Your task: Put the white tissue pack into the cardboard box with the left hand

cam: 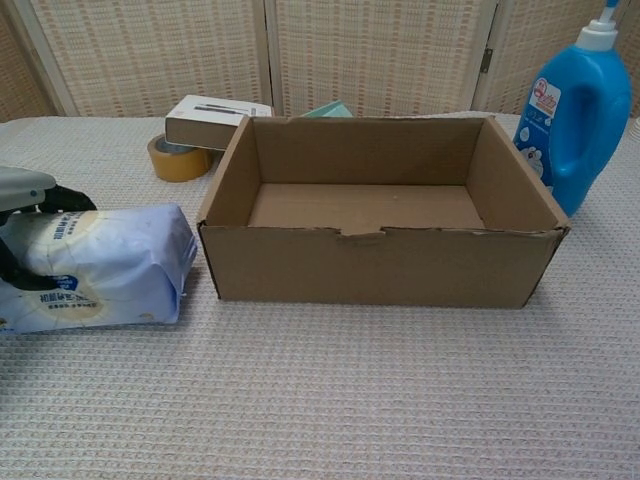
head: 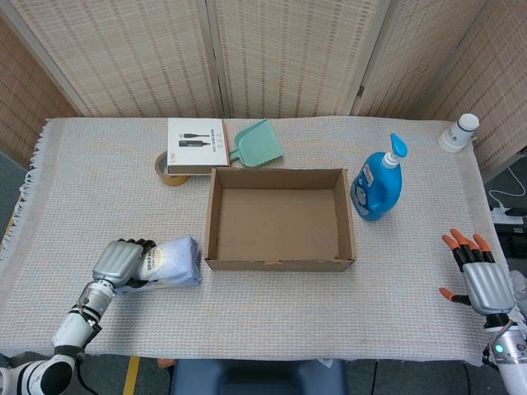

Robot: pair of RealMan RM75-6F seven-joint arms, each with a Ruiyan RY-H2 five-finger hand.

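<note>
The white tissue pack (head: 171,262) lies on the tablecloth just left of the cardboard box (head: 280,219), tilted a little. My left hand (head: 119,262) grips the pack's left end, fingers curled over its top. In the chest view the tissue pack (cam: 105,265) sits at the left edge beside the box (cam: 380,265), with the left hand (cam: 25,200) wrapped around its left end. The box is empty and open at the top. My right hand (head: 482,280) rests open near the table's right front edge, fingers spread.
A blue detergent bottle (head: 379,185) stands right of the box. Behind the box lie a green dustpan (head: 258,144), a white carton (head: 198,143) and a roll of tape (head: 170,173). A small white bottle (head: 459,132) stands at the far right corner.
</note>
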